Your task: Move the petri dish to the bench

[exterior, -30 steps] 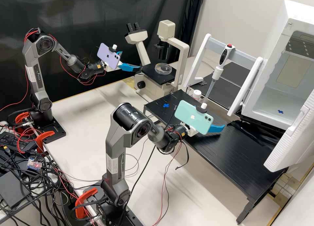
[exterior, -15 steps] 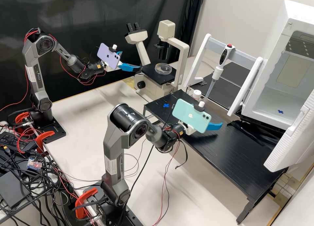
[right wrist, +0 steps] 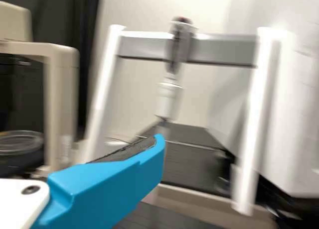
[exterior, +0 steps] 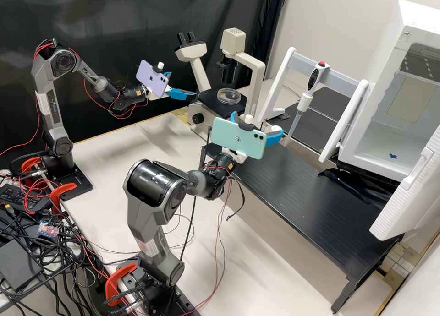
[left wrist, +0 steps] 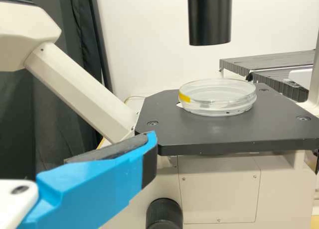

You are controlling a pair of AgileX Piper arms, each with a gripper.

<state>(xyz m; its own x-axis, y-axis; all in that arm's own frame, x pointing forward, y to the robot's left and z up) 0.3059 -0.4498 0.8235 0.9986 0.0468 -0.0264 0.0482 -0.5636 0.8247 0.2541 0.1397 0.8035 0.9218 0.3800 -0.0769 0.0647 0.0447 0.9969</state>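
The clear petri dish (exterior: 228, 96) lies flat on the black stage (left wrist: 224, 132) of the microscope (exterior: 258, 82), under its dark upright tube (left wrist: 210, 17), with a yellow mark on the dish's side. The left gripper (exterior: 183, 84) hangs near that stage, apart from the dish, its two blue fingers spread with nothing between them. The right gripper (exterior: 259, 122), over the end of the black bench (exterior: 316, 197) nearer the microscope, also has its fingers spread and holds nothing.

High view slants down; wrist views look nearly level.
All share the microscope (left wrist: 219, 134), nearest in left wrist view.
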